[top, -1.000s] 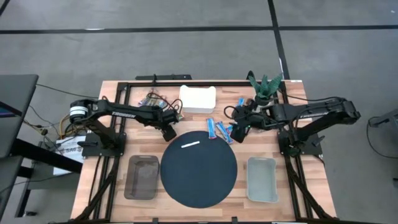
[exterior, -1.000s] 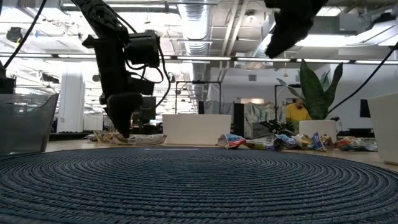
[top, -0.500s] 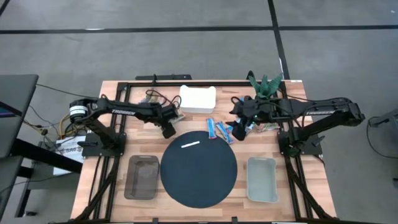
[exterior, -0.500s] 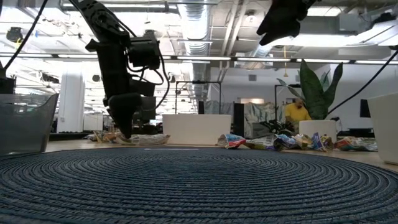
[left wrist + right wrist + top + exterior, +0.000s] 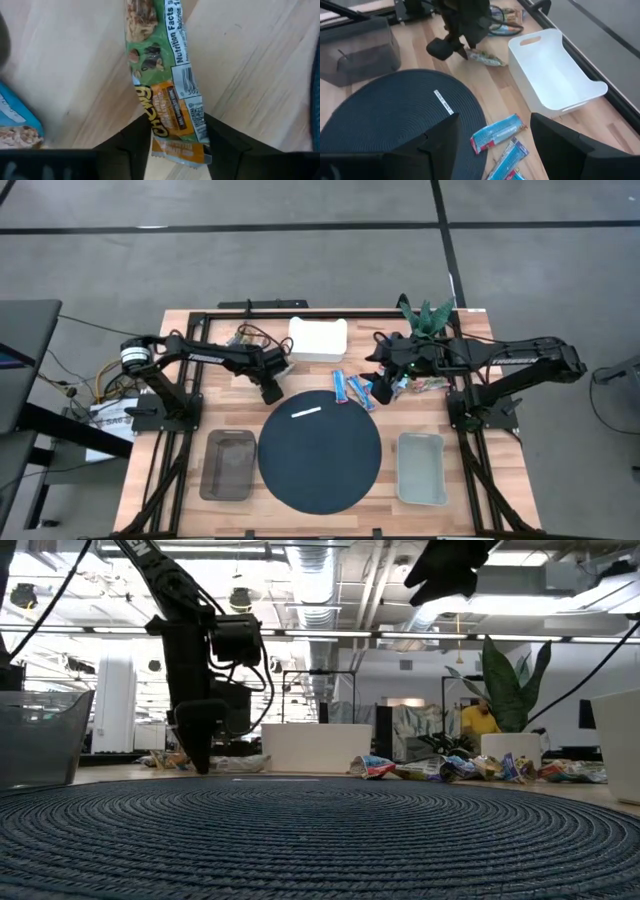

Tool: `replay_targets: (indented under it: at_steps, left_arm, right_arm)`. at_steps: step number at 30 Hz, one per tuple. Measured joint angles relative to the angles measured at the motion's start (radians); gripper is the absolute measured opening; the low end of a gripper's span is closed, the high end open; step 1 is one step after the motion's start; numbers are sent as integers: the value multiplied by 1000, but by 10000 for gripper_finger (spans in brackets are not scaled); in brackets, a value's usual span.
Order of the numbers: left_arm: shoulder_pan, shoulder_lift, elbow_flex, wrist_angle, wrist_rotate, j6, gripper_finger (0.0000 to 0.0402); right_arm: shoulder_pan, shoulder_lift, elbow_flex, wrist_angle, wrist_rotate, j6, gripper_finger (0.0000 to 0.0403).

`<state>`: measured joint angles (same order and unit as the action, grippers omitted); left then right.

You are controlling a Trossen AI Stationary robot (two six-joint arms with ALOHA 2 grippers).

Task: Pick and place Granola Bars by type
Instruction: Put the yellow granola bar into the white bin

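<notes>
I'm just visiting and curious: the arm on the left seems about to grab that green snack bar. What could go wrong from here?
The left gripper straddles only the end of the green bar, so the slippery wrapper might slide out or dangle when lifted. A blue-wrapped bar lies close beside it and could get nudged. The fingers are right down at the wooden table, so they might scrape it while closing.

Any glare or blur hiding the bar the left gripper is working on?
Left wrist view: green granola bar sharp, label readable, between the left gripper fingers, which are dark and soft. Low view: backlit by ceiling lights, arm a silhouette. High view: even light, bar too small to make out.
</notes>
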<state>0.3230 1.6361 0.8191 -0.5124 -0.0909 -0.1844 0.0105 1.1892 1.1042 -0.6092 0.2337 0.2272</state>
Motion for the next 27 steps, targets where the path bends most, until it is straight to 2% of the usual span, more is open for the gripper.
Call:
replay_targets:
  at_steps: [8,12,17,22,27]
  left_arm:
    - [7,-49,7,7,1,2,31]
    - [8,-49,7,6,11,-13,26]
    - [8,-83,7,-10,98,-45,24]
    - [3,-204,7,-58,131,-47,22]
    - [12,-346,7,26,143,-101,21]
  right_arm:
    - [0,0,0,15,1,0,232]
    - [0,0,0,15,1,0,232]
    - [0,0,0,15,1,0,232]
    - [0,0,0,14,1,0,232]
    - [0,0,0,16,2,0,232]
